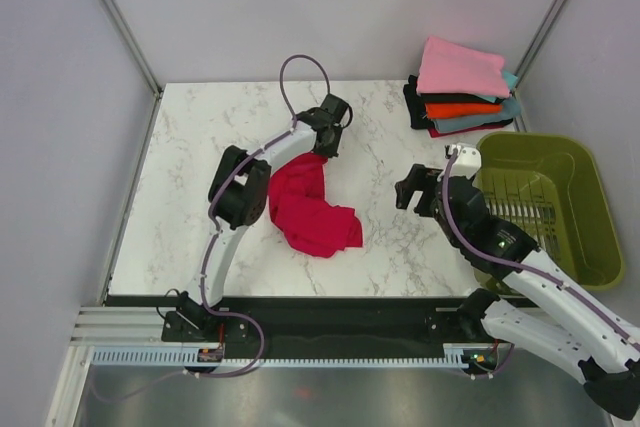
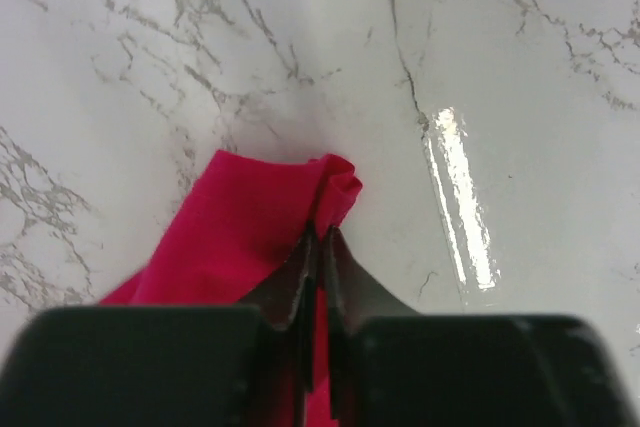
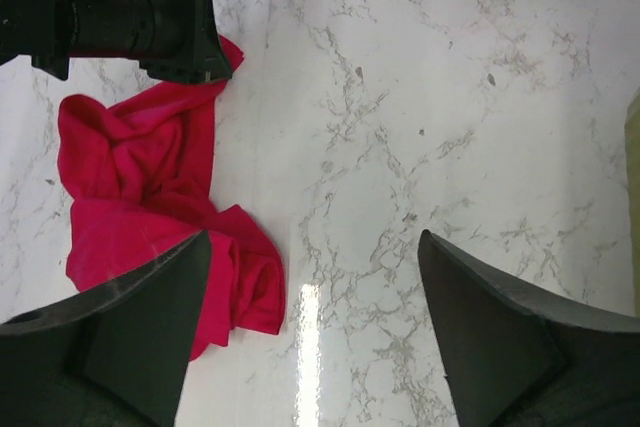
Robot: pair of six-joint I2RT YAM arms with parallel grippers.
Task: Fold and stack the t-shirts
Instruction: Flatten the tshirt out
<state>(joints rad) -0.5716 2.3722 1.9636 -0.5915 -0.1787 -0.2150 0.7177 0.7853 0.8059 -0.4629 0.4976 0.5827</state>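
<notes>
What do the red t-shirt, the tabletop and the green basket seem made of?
The red t-shirt looks like soft matte cloth, probably cotton knit: it lies in limp crumpled folds. The tabletop is glossy white with grey veins and glare, so marble or a marble-look laminate. The basket seems rigid moulded plastic: olive, slotted walls, slight sheen.

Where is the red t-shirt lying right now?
In the top view the red t-shirt lies crumpled left of centre on the table, its far end pinched in the left gripper, well left of the folded stack and green basket.
</notes>
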